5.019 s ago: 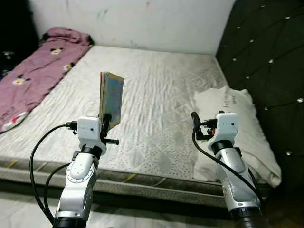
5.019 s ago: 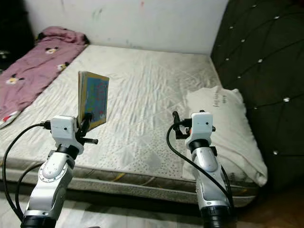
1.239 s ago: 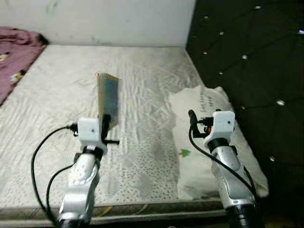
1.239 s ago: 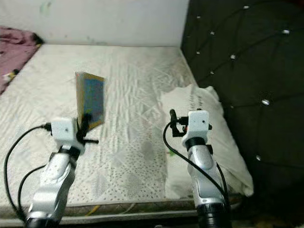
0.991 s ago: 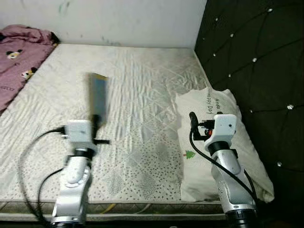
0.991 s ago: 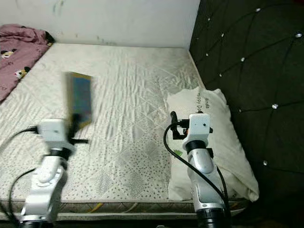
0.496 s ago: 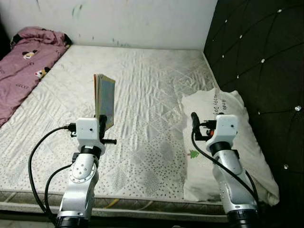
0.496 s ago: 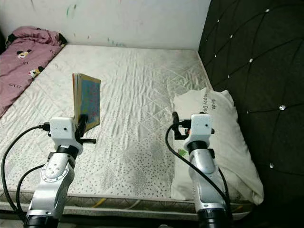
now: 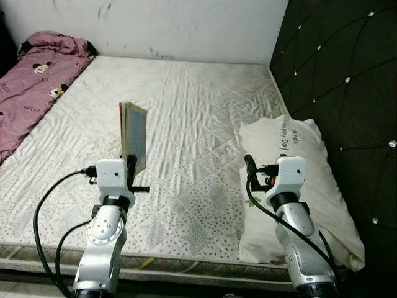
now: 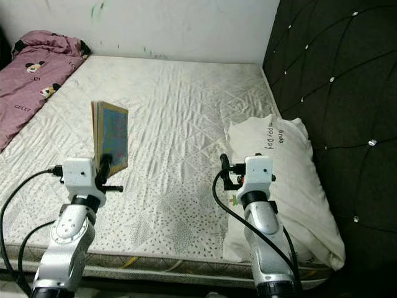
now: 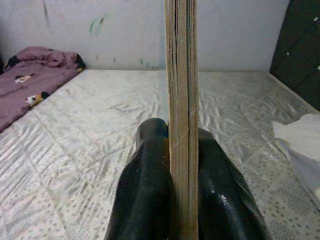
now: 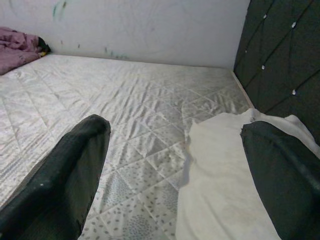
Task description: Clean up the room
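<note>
The book [image 9: 134, 138] stands upright in the air above the near half of the bed [image 9: 186, 112], clamped at its lower edge by the left end effector [image 9: 131, 166]. From the head views its colourful cover faces the robot's right, with blue and yellow patches too small to make out. The left wrist view shows what those views do not: the book's worn, tan page edge [image 11: 180, 100] seen straight on, with one black finger [image 11: 145, 185] pressed flat against each side of it

The right end effector [image 10: 224, 166] is held in front of the robot over the near right part of the bed, just beside the pillow [image 10: 291, 180]. In the right wrist view its two fingers [image 12: 65, 170] stand wide apart with nothing between them, so it is open; the bare mattress and the pillow's near edge lie beyond the gap

The white pillow lies along the bed's right edge, against the dark tufted headboard [image 9: 347, 74]. It bears a line of dark writing near its far end, which reads roughly as "Anda" in the head views, though the letters are small. A small green tree-like mark [image 10: 234, 199] shows at its near left edge, partly behind the right arm

A pink blanket [image 9: 31, 81] with cartoon mouse faces and small dark lettering lies bunched along the bed's far left corner and left edge. The white wall [image 9: 173, 25] behind the bed has faint green smudges
</note>
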